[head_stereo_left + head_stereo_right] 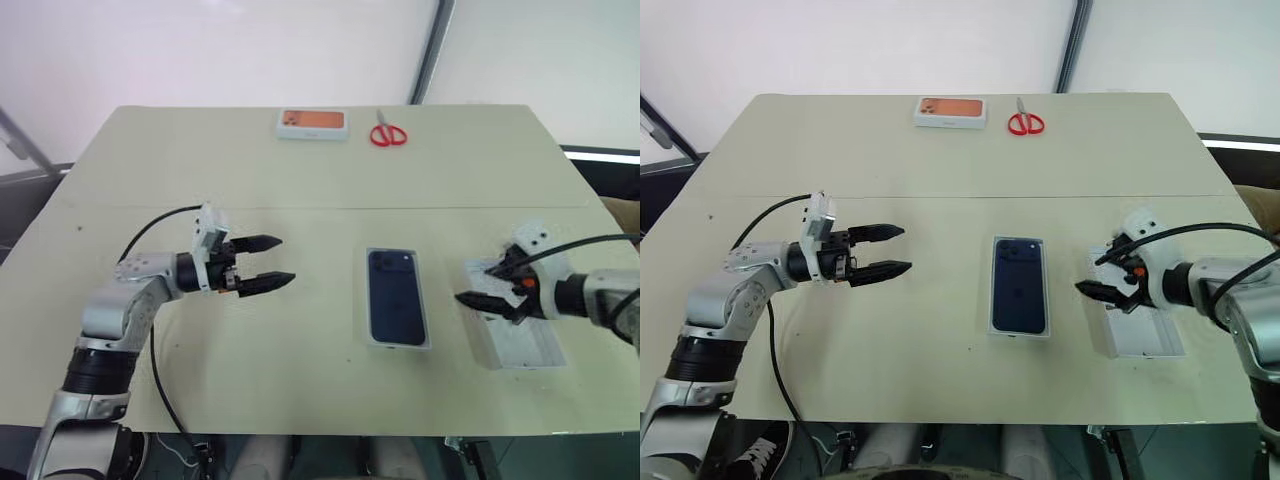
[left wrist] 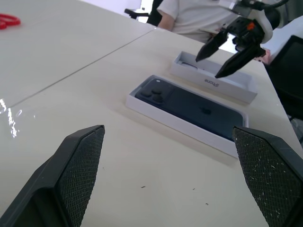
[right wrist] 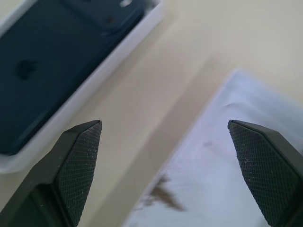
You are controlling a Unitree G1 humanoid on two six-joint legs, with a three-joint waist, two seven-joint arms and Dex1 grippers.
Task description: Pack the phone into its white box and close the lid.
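**Desk:** What is shown on the bench [image 1: 300, 210]?

**Caption:** The phone [image 1: 396, 297] is seen lying back-up inside the white box [image 1: 399, 344], near the middle of the bench, its long axis running away from the robot and the camera bump at the far end. The lid [image 1: 520, 345] is seen open side up just to the right of the box, lying parallel to it.

**Desk:** And the arms?

**Caption:** The right pincer [image 1: 485, 283] is held wide and empty directly over the lid's far end, angled downward. The left pincer [image 1: 268, 262] is also spread wide and empty, pointed level toward the box from well to its left. The lid is judged to be the right arm's to take, then to be turned over and carried leftward onto the box.
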